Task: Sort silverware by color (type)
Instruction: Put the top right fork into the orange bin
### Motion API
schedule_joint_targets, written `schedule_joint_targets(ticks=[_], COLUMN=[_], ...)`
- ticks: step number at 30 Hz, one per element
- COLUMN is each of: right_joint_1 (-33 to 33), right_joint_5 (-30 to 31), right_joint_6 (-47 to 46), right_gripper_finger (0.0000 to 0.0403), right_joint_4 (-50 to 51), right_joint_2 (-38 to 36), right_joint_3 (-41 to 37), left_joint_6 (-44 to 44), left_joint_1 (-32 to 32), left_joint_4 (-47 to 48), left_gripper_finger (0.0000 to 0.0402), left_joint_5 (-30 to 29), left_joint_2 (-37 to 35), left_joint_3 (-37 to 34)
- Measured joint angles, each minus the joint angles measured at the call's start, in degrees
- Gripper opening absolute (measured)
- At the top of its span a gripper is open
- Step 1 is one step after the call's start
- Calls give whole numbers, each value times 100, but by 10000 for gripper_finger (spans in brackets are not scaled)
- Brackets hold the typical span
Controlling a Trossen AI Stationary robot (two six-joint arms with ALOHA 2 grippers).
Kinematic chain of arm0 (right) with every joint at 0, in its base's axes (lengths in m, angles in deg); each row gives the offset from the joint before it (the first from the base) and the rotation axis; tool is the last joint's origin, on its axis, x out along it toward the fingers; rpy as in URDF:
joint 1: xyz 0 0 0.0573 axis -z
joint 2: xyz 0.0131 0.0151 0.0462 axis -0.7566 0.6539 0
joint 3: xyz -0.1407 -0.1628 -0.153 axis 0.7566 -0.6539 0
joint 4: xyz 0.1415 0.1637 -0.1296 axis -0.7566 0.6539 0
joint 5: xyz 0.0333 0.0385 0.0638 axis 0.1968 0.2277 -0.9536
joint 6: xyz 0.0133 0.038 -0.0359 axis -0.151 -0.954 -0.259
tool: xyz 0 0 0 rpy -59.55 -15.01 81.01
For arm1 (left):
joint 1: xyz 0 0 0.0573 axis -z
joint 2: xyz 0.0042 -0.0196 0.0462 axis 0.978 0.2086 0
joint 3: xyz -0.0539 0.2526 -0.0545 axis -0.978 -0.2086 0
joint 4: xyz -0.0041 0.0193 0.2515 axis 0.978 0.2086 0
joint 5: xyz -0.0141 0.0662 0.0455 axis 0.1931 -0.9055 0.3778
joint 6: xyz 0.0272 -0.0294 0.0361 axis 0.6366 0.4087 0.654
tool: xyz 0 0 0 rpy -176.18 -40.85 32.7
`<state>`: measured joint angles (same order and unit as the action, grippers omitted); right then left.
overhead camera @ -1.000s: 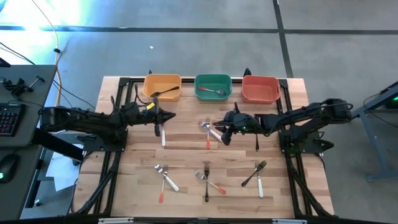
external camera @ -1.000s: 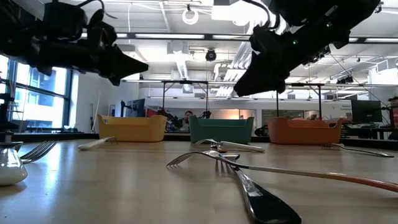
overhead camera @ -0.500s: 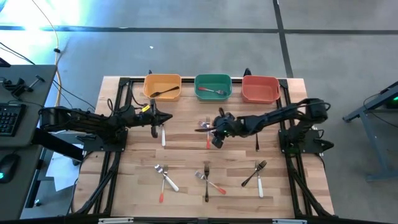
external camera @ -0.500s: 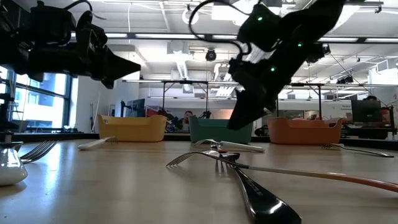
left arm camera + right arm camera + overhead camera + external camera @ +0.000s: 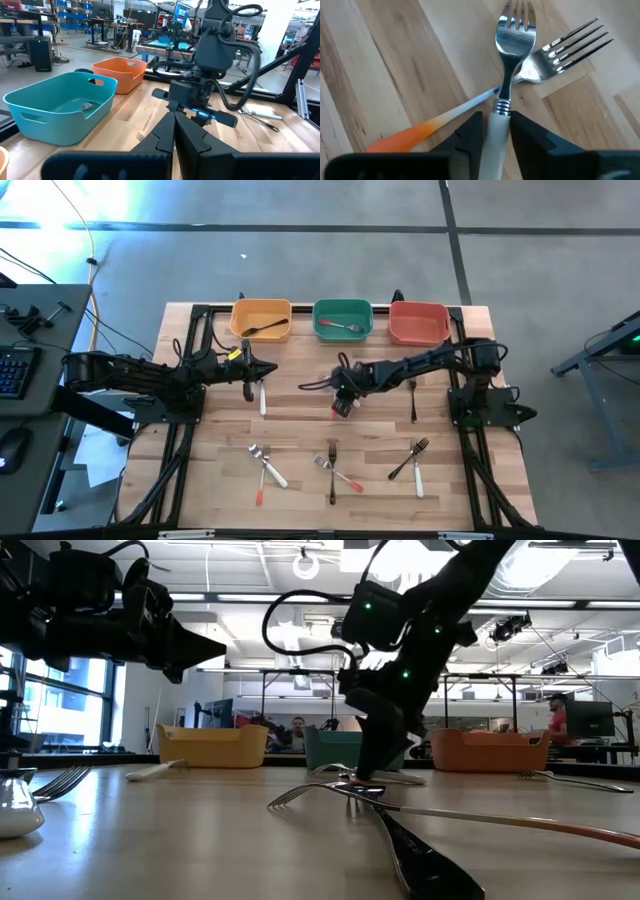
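Note:
My right gripper [image 5: 342, 398] is down at the table's centre, closing on a white-handled fork [image 5: 515, 35]. That fork lies crossed over a fork with a white-to-orange handle [image 5: 415, 132]. The right gripper also shows in the low view [image 5: 366, 776], fingertips at the table top. My left gripper [image 5: 268, 367] is shut and empty, held above the table [image 5: 215, 643] near the yellow bin [image 5: 261, 320]. A white-handled piece [image 5: 262, 396] lies on the table just beside it. My right gripper has the fork's white handle [image 5: 496, 131] between its two fingers, just behind the metal neck. The fingers [image 5: 470, 135] come from above, pointing down, one on each side of the handle. The fork lies flat, its neck resting across the orange-handled fork.
The yellow bin holds a black-handled fork, the green bin [image 5: 342, 320] holds one piece, and a red bin [image 5: 418, 323] stands to their right. A black-handled piece [image 5: 413, 402] lies right of centre. Several forks and spoons lie near the front edge [image 5: 333, 468].
My right gripper has gone down to the crossed forks at the centre, where its fingertips now reach the table top. The silverware has stayed in place.

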<state>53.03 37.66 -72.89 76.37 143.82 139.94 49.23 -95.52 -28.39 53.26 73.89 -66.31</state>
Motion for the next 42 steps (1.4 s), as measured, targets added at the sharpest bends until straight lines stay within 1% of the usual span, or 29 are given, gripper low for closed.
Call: schedule_joint_targets(ticks=[4, 7, 10, 13, 17, 20, 24, 29, 31, 33, 35, 38, 42], right_joint_1=[116, 195, 245, 263, 263, 262, 382, 883, 1173, 1501, 1888, 2472, 3267], right_joint_5=[-247, -532, -725, -756, -717, -371, 262, 1245, 1666, 1990, 2036, 1911, 1942], right_joint_6=[184, 341, 349, 403, 495, 499, 623, 826, 1133, 1625, 2324, 3502, 4601], right_gripper_finger=[45, 28, 24, 27, 30, 30, 30, 30, 30, 30, 30, 30, 30], right_joint_4=[100, 118, 173, 302, 636, 1144, 2111, 3462, 3750, 3811, 3631, 2948, 1842], right_joint_2=[0, 4, -67, -208, -614, -1042, -1735, -2669, -3036, -3366, -3635, -3892, -3934], right_joint_3=[2, 0, -2, -26, -50, -42, -36, -35, -77, -233, -484, -1090, -1908], left_joint_6=[2, 2, 2, -26, -30, -31, -35, -42, -48, -86, -92, -90, -90], left_joint_1=[0, 0, 0, 0, 0, -2, -2, 0, 2, 2, 2, 2, 2], left_joint_4=[-3, -2, -2, -2, 0, 4, 15, 25, 26, 26, 33, 33, 33], left_gripper_finger=[3, 3, 3, 3, 3, 3, 3, 3, 3, 3, 3, 3, 3], left_joint_5=[0, 0, 0, 0, 0, 0, 0, 0, 0, 0, 0, 0, 0], left_joint_2=[0, 0, 0, 0, 0, 0, 4, 4, 4, 4, 4, 4, 4], left_joint_3=[0, 0, 0, 0, 0, 0, 0, 2, 2, 2, 2, 2, 2])
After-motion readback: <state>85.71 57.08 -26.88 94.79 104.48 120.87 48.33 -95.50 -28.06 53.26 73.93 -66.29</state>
